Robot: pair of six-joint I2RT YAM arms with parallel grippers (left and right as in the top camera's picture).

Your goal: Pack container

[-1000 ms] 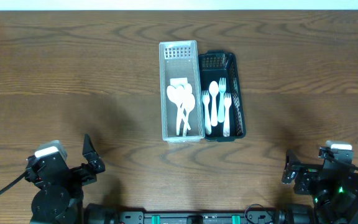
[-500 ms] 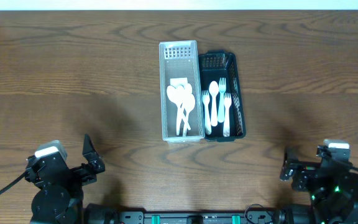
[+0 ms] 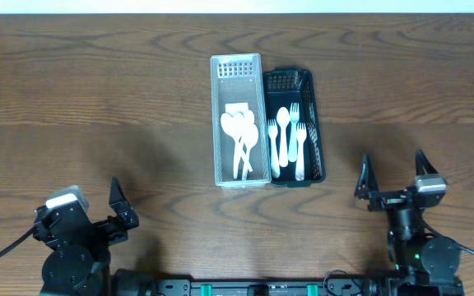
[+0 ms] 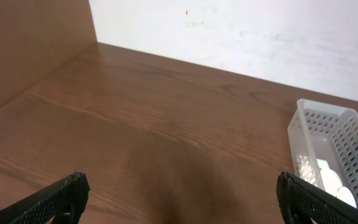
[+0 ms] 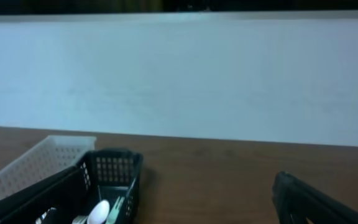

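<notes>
Two baskets side by side, touching — clear basket [image 3: 217, 123] with spoons [image 3: 239, 127], black basket [image 3: 319, 123] with forks [image 3: 300, 152] | we see left gripper [image 4: 180, 186], right gripper [image 3: 392, 168] jaws wide apart

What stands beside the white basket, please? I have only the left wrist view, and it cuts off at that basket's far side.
Observer: A black basket stands right against the white basket, on its right side, the two lying parallel.
Operator: Thank you. Is there anything in it?
Observer: Yes, white plastic forks and a white spoon lie lengthwise in it.
Operator: And where is the right tool, if you can see it?
Observer: The right tool is open and empty, near the front edge of the table, off to the right of both baskets and touching neither.
</notes>
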